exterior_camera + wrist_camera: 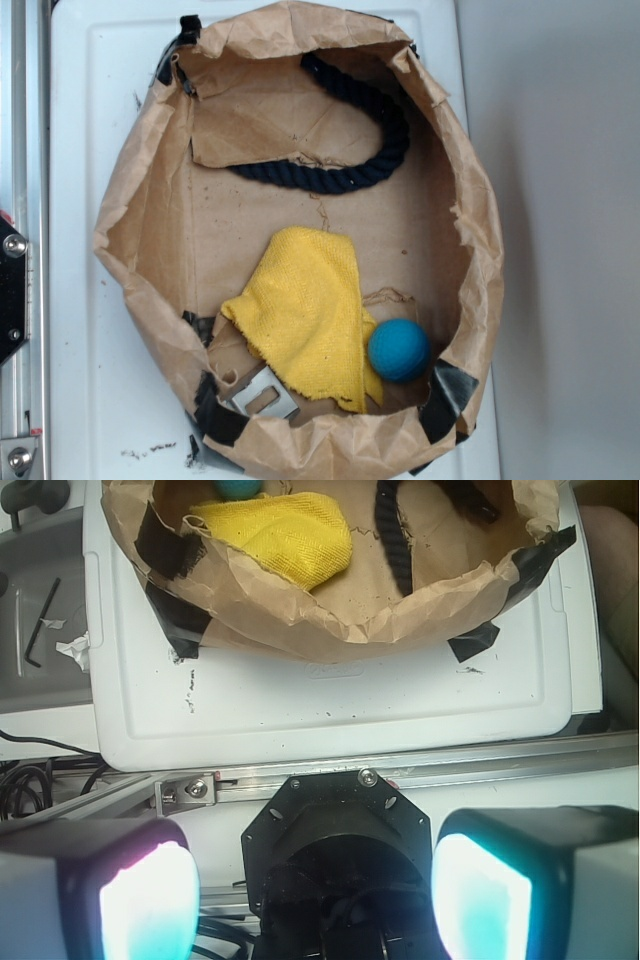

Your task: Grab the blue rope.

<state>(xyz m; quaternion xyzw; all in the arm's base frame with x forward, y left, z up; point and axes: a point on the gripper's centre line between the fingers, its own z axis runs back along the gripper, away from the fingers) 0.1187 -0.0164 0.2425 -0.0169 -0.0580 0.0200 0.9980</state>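
The blue rope (360, 150) is thick, dark navy and twisted. It lies bent in a curve at the far side of the brown paper bag's (135, 215) floor. It also shows in the wrist view (392, 535) near the top edge, partly cut off. My gripper (315, 895) is open and empty, its two fingers (150, 905) wide apart over the robot's black base, well outside the bag. The gripper does not show in the exterior view.
A yellow cloth (305, 310) and a small teal ball (398, 349) lie in the bag's near part. The bag sits on a white tray (85, 120). An aluminium rail (470, 765) runs between the tray and the robot base. Black tape (450, 395) patches the bag's rim.
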